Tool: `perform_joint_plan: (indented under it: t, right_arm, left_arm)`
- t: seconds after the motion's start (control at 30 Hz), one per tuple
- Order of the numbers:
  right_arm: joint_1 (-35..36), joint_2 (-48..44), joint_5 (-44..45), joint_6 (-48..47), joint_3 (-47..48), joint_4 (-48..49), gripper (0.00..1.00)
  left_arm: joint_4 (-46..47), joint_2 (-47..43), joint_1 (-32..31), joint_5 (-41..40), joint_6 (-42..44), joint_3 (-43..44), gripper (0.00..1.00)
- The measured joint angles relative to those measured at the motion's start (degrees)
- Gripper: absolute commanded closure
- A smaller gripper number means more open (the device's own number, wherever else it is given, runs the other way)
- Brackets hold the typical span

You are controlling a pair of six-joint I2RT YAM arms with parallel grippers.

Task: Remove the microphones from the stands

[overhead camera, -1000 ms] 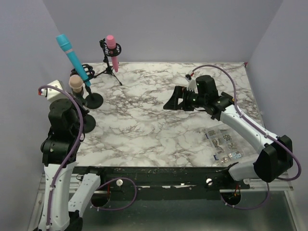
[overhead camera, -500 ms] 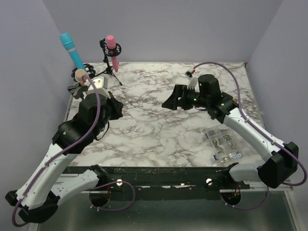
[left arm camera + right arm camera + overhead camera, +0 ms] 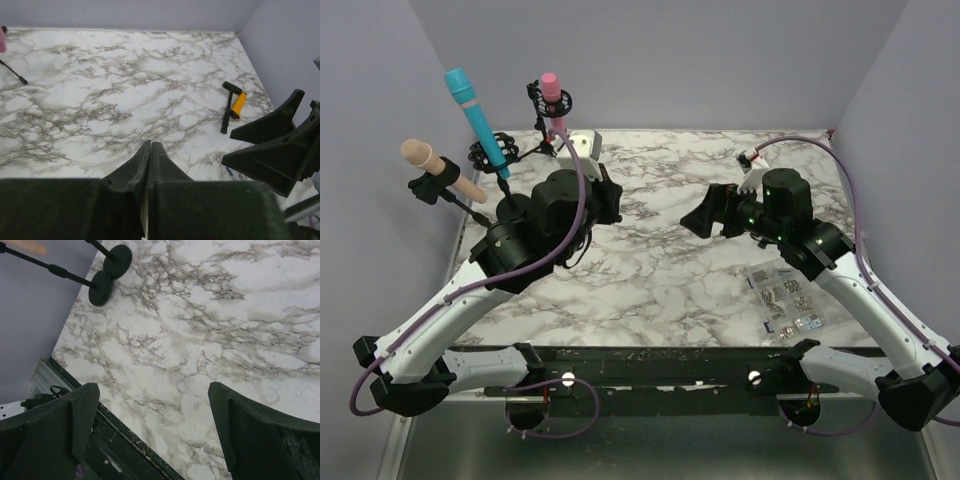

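Note:
Three microphones stand at the back left: a blue microphone [image 3: 472,110] tilted in its clip, a pink microphone [image 3: 553,100] on a small tripod stand [image 3: 542,140], and a beige microphone [image 3: 432,167] in a black clip on a slanted stand. My left gripper [image 3: 612,197] [image 3: 150,146] is shut and empty, just right of the blue microphone's stand and in front of the tripod. My right gripper [image 3: 705,212] [image 3: 155,425] is open and empty over the middle of the table. The beige microphone's tip [image 3: 22,246] and two round stand bases [image 3: 117,260] show in the right wrist view.
A clear box of small parts [image 3: 785,298] lies at the front right. An orange-and-black tool [image 3: 234,105] lies on the marble in the left wrist view, hidden in the top view. The right gripper's fingers [image 3: 272,145] are close to my left gripper. Walls enclose three sides.
My left arm has swung from the left edge toward the back middle. My right gripper has shifted a little to the right.

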Motion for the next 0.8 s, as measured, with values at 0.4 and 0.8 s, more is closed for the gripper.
perform_joint_plan:
  t: [0.4, 0.8]
  right_arm:
    - [0.04, 5.40, -1.22, -0.87, -1.84, 2.19, 0.00]
    - [0.28, 9.25, -2.21, -1.92, -2.01, 5.77, 0.00]
  left_arm:
    - [-10.71, -28.50, 25.18, -13.94, -0.22, -10.49, 0.01]
    - [-8.92, -12.70, 55.54, 0.70, 5.95, -0.50, 0.01]
